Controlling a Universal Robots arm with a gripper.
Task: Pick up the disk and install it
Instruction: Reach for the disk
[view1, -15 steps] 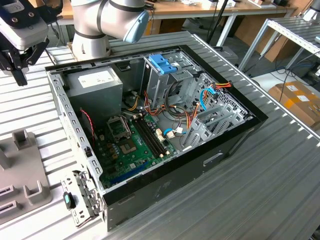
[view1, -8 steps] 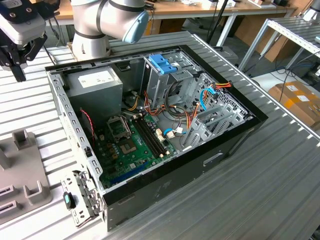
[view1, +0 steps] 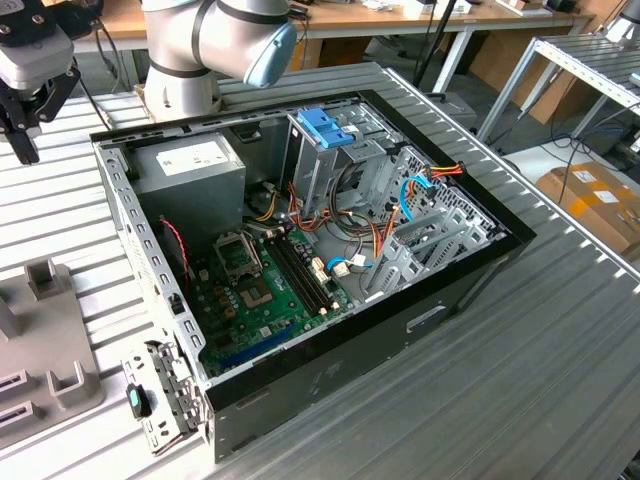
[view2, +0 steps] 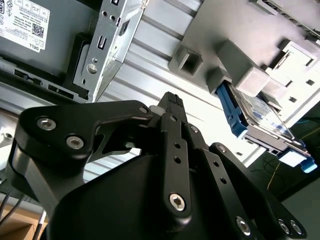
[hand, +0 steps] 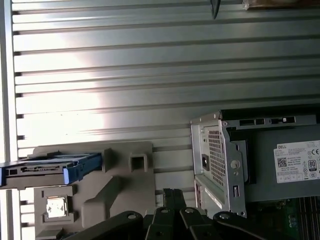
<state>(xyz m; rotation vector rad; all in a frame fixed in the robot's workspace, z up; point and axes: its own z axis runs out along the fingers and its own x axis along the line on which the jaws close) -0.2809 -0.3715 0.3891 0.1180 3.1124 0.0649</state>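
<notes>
The disk (view2: 260, 116), a flat metal drive in a light-blue carrier, rests on edge in a grey holder block (view2: 235, 45) on the ribbed table. In the first wrist view the disk (hand: 47, 170) lies at one end of that holder block (hand: 120, 175). My gripper (view1: 25, 150) hangs above the table at the exterior view's far left, beyond the open computer case (view1: 300, 250). Its fingertips sit close together with nothing between them in both wrist views, gripper (view2: 172, 97), gripper (hand: 173, 192). It is well apart from the disk.
Inside the case stand a grey power-supply box (view1: 190, 165) and an upright metal cage topped by a blue bracket (view1: 325, 125). Cables and the motherboard (view1: 260, 285) fill the floor of the case. The robot's base (view1: 185, 60) stands behind the case.
</notes>
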